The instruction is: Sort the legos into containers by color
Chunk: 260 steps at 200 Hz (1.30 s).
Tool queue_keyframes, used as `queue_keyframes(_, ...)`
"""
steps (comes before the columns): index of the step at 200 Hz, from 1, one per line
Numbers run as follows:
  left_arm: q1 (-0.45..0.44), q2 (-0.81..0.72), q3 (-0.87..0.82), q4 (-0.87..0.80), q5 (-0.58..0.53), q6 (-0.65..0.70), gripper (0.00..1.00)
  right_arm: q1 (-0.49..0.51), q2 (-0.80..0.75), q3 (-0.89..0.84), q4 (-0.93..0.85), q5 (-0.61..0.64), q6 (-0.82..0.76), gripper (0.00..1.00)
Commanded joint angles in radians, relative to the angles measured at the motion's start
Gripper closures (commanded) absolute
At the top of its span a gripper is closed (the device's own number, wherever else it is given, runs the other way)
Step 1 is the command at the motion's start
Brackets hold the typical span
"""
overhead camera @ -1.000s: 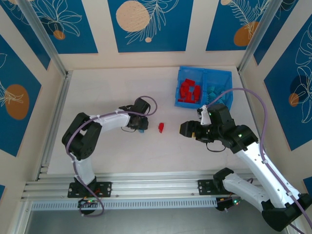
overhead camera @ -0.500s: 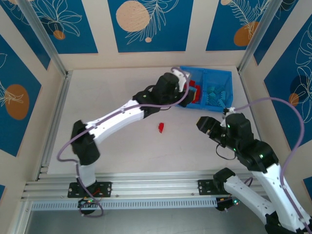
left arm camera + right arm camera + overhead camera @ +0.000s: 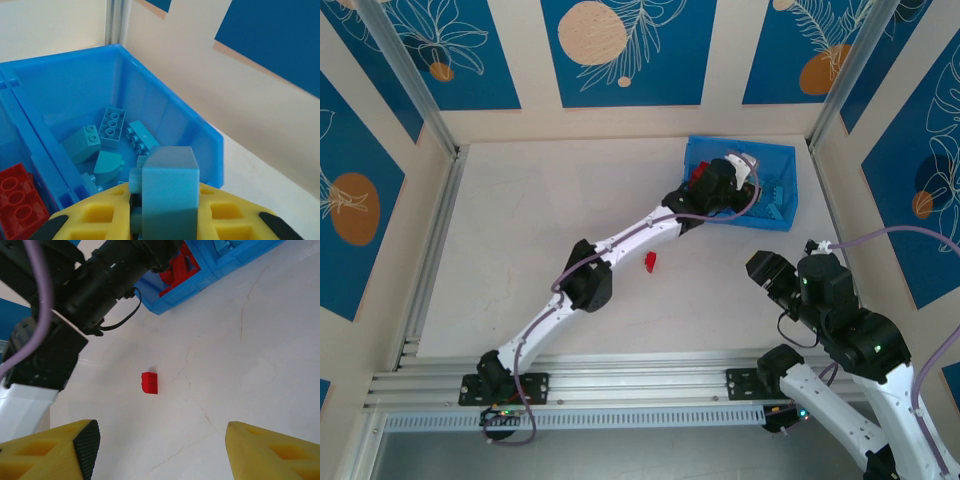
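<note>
My left gripper point(image 3: 735, 177) hangs over the blue bin point(image 3: 780, 152), shut on a teal brick point(image 3: 167, 192) that stands between its yellow fingers above the right compartment. Several teal bricks point(image 3: 112, 127) lie in that compartment, and red bricks point(image 3: 17, 200) lie in the left one beyond the divider wall point(image 3: 35, 140). One red brick point(image 3: 650, 261) lies alone on the table in front of the bin; the same red brick point(image 3: 149, 383) sits ahead of my right gripper point(image 3: 160, 450), which is open and holds nothing. My right gripper point(image 3: 767, 273) is to the right of that brick.
The left arm point(image 3: 620, 240) stretches diagonally across the table to the bin and passes close behind the loose red brick. The white table point(image 3: 540, 200) is walled by cream panels, with a metal rail along the left edge point(image 3: 430, 240).
The left arm has carried the teal brick from the table's middle up to the bin and over its right compartment. The right arm has drawn back toward the near right.
</note>
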<state>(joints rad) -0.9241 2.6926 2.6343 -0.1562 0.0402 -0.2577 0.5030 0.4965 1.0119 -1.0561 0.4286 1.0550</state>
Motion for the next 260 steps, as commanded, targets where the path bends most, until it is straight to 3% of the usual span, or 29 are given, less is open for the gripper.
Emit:
queue_keyframes(1,0.002,0.041,0.091,0.168,-0.055,0.076,0.80,0.004,-0.013,0.023,-0.048,0.015,0.010,0.31)
queue_keyframes(35,0.011,0.117,0.170,0.213,-0.109,0.039,0.59,0.005,-0.030,0.027,-0.065,-0.003,0.011,0.31)
queue_keyframes(56,0.016,0.117,0.171,0.216,-0.126,0.022,0.39,0.003,-0.035,0.028,-0.067,-0.008,0.010,0.31)
queue_keyframes(103,0.013,-0.030,0.119,0.093,-0.099,0.055,0.32,0.003,-0.032,0.004,-0.062,-0.015,0.010,0.31)
queue_keyframes(118,0.013,-0.170,-0.055,0.141,-0.070,0.059,0.32,0.004,-0.034,-0.008,-0.072,-0.014,0.014,0.31)
queue_keyframes(147,0.014,-0.559,-0.642,0.530,-0.046,0.083,0.32,0.003,-0.027,-0.032,-0.058,-0.031,0.006,0.31)
queue_keyframes(181,0.014,-0.954,-1.094,0.604,0.014,0.221,0.30,0.004,0.057,-0.039,0.023,-0.139,-0.102,0.30)
queue_keyframes(217,0.011,-1.361,-1.470,0.442,0.052,0.452,0.28,0.009,0.250,-0.029,0.118,-0.261,-0.185,0.30)
queue_keyframes(260,0.011,-1.813,-1.736,0.013,0.057,0.669,0.24,0.074,0.572,0.002,0.280,-0.337,-0.213,0.30)
